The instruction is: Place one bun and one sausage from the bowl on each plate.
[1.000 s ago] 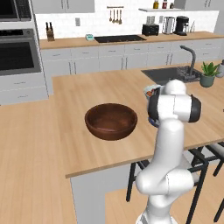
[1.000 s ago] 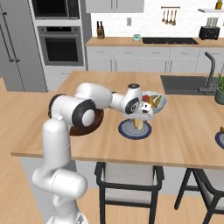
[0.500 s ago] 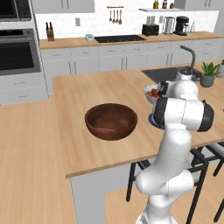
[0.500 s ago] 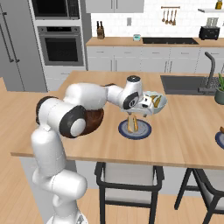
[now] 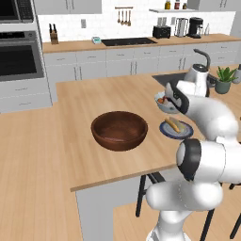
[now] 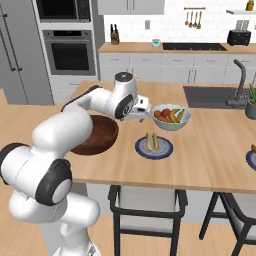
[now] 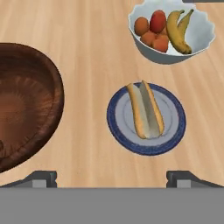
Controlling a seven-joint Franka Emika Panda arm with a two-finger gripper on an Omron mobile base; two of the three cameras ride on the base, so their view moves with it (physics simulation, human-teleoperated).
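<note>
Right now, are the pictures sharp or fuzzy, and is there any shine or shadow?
Hand view: sharp, the bun and the plate clear, no shadow beside the wooden bowl. Left base view: a bit soft, no glare on the counter. Right base view: even light, the fruit bowl small but readable.

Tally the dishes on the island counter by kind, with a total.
Wooden bowl: 1
Fruit bowl: 1
Blue plates: 2, the near plate and the far plate cut by the right edge
Total: 4
</note>
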